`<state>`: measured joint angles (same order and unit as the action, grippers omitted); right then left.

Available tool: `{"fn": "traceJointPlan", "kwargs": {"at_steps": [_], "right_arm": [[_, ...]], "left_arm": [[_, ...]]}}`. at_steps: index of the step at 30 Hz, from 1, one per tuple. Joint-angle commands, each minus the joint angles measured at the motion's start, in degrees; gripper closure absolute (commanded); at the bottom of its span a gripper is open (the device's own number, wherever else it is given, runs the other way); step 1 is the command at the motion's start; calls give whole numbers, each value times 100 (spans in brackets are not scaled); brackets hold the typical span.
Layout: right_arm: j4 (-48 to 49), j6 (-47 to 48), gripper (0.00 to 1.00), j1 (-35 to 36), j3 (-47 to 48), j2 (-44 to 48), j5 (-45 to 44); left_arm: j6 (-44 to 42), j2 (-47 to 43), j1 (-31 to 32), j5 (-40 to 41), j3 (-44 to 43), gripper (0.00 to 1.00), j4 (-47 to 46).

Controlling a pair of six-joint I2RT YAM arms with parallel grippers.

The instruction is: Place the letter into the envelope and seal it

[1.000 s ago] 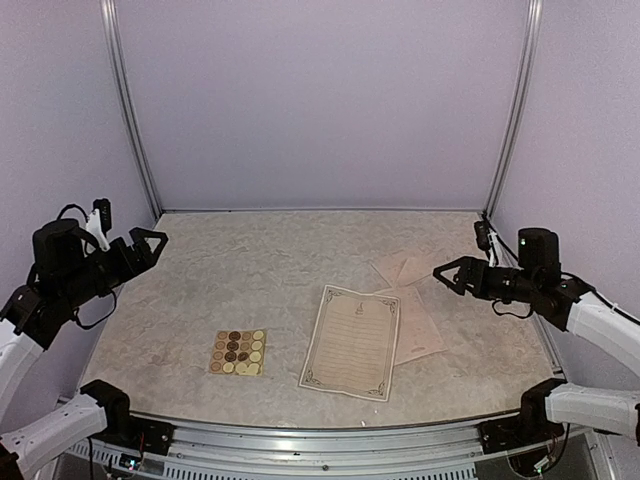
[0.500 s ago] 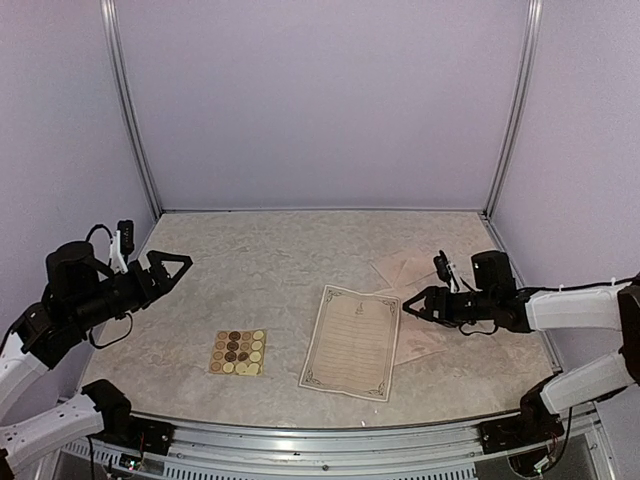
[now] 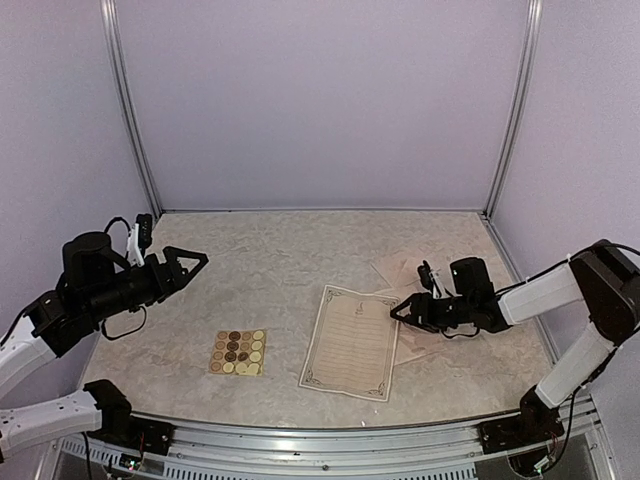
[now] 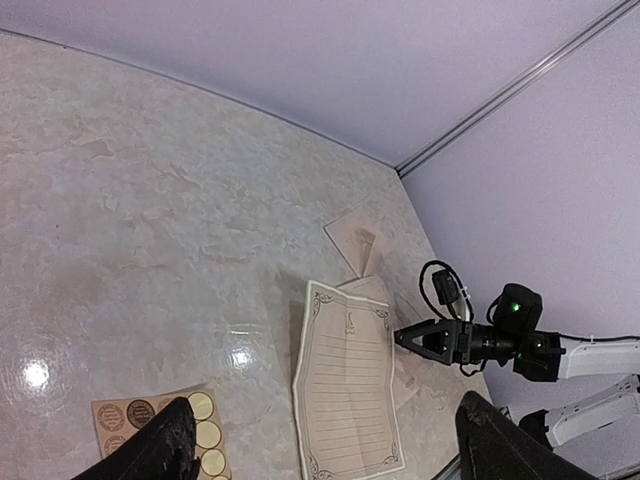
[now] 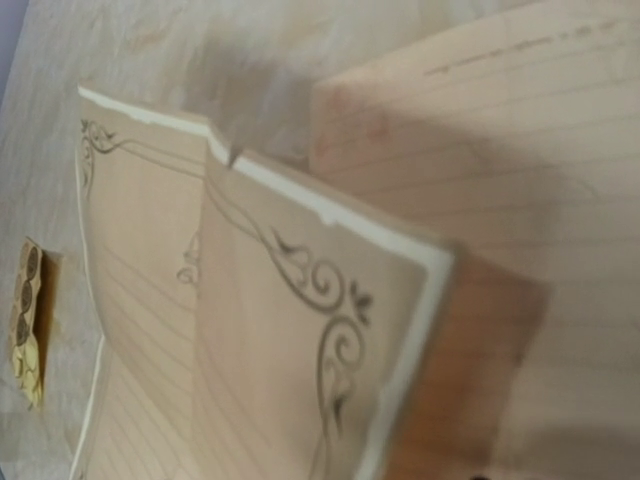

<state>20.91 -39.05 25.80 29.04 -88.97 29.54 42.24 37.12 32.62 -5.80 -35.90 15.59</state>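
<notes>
Presently R gripper (image 3: 398, 311) low at top-R corner of letter (image 3: 350, 342), prob. to pinch it up; jaws' state unclear. Beneath gripper: envelope (image 3: 420, 345), part under letter. L gripper (image 3: 188, 262) agape, far left.

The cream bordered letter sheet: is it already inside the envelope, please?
Out: the cream bordered paper letter lies spread flat, overlapping the pinkish-beige paper envelope.

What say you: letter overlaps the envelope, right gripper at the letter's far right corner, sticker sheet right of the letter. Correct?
Not quite. The top external view shows the sticker sheet left of the letter, apart from it. The rest holds: the letter overlaps the envelope, and the right gripper is at the letter's far right corner.
</notes>
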Motion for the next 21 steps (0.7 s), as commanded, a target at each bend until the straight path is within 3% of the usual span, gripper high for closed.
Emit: {"fn": "traceJointPlan", "kwargs": {"at_steps": [1,14,16,20,21], "right_arm": [[433,-80,43,163,276,-427,29],[1084,-449,59,241,410,-1030,149],[1164,-510,69,241,402,-1055,192],[1393,-687,98,241,328,-799,376],[1398,-726,100,241,315,-666,391]], "left_arm": [[58,-79,60,53,-181,17,-220],[119,13,93,-19,-328,26,-241],[121,30,100,-8,-351,26,-220],[126,74,132,-4,-370,30,-221],[127,75,143,-4,-361,31,-235]]}}
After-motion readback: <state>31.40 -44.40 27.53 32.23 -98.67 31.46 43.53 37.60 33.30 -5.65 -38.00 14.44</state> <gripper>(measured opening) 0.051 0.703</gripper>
